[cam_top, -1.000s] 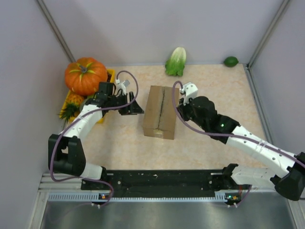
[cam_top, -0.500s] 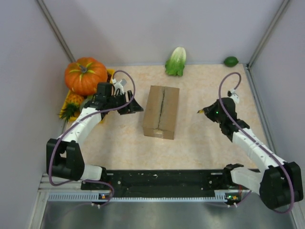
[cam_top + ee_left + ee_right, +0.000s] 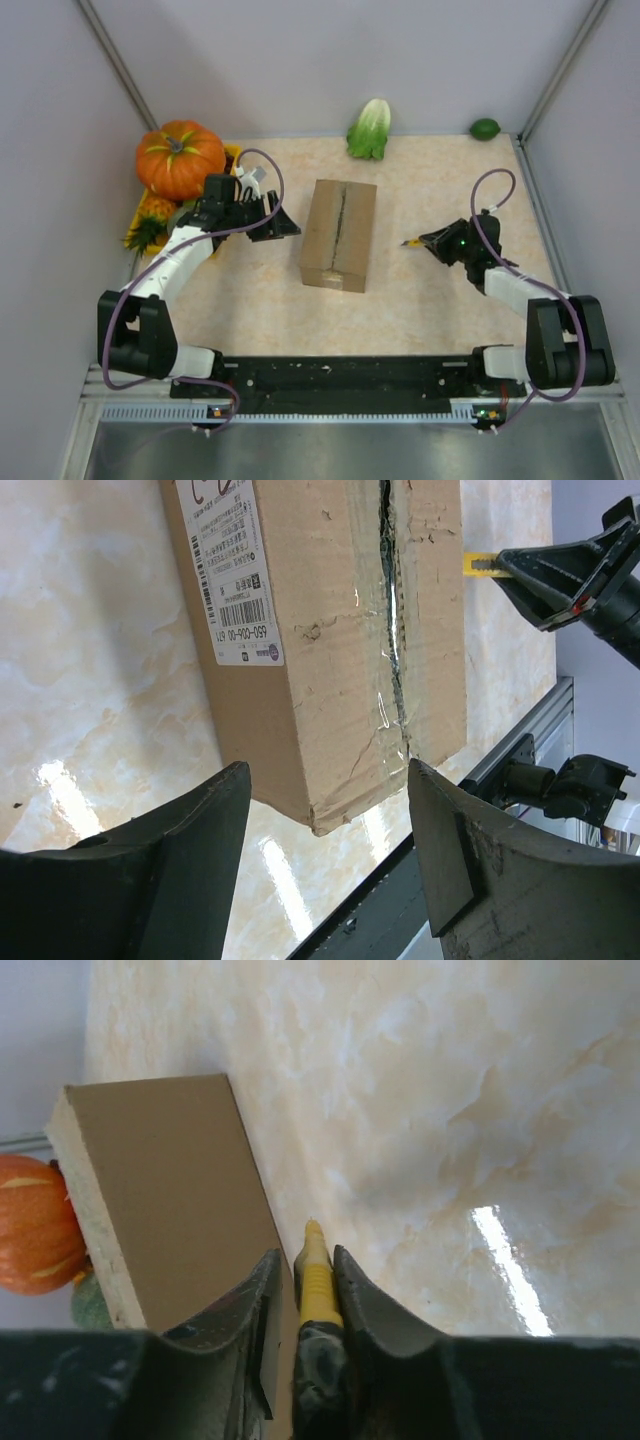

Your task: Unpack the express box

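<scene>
Between the fingers of your right gripper (image 3: 306, 1253) sits a yellow-tipped cutter (image 3: 316, 1295). The two fingers stand only narrowly apart and pinch its dark handle, and the yellow end juts forward past the fingertips. That tip points toward the right long side of the express box (image 3: 338, 235) but stops short of it. In the overhead view, bare table (image 3: 430, 180) shows between them.

On the other side, your left gripper (image 3: 290, 226) is spread wide and holds nothing. Its dark fingers (image 3: 200, 860) frame the box's left side and near corner in the wrist view, close to the cardboard but not touching it.

The box lies in the middle of the table, between the two grippers, with its long axis running away from the arm bases. Its top flaps lie flat and closed. The taped seam (image 3: 392, 650) down the centre looks wrinkled and split along part of its length. A white label (image 3: 232, 570) is stuck on the side wall that faces your left gripper.

Farther out, a pumpkin (image 3: 180, 158) sits at the far left corner of the table, with a pineapple (image 3: 148, 225) just in front of it and a yellow tray (image 3: 233, 155) showing beneath them. A leafy cabbage (image 3: 370, 128) and a lime (image 3: 485, 128) lie along the back edge, well apart from the box.
</scene>
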### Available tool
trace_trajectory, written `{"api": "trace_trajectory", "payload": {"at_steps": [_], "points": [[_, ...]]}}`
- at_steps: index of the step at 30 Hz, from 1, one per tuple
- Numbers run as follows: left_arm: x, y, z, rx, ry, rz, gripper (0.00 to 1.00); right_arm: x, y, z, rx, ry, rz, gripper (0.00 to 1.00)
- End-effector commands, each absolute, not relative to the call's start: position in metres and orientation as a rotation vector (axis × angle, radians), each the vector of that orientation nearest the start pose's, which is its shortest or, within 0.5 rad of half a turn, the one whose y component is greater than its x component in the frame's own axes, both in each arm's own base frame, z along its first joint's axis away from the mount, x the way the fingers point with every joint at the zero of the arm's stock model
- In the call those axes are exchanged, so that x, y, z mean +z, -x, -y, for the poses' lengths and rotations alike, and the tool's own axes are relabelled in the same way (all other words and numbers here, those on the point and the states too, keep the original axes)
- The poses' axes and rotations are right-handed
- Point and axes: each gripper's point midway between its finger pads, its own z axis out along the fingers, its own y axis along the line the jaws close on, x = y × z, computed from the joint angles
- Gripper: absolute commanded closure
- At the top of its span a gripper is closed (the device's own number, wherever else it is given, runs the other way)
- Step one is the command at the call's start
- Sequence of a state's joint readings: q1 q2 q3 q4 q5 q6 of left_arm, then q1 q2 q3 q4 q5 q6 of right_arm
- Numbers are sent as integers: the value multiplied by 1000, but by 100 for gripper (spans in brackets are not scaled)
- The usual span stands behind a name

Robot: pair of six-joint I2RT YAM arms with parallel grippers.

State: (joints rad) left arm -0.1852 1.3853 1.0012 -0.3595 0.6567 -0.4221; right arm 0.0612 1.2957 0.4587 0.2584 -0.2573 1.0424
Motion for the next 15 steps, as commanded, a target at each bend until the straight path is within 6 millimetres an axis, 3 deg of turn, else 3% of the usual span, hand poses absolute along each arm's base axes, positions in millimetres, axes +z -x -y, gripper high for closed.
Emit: {"api": "trace_trajectory", "payload": {"at_steps": [1,6,11,13,15], "points": [[177,-316,184,-1072,-97,-2324,32,76,-343,-72,684,-1021,-2112,71],[175,-316,184,-1066,-89,-2331,32,55,-328,-42,440,-1137,-2180,54],[174,-318,183,-1057,-84,-2336,32,60,-321,-22,282,-1180,-2178,41],[173,-319,182,-1046,-75,-2342,32,58,-299,4,68,-1293,-2161,32],[171,-321,180,-1026,-56,-2355,32,74,-291,26,-73,-1319,-2085,30]]}}
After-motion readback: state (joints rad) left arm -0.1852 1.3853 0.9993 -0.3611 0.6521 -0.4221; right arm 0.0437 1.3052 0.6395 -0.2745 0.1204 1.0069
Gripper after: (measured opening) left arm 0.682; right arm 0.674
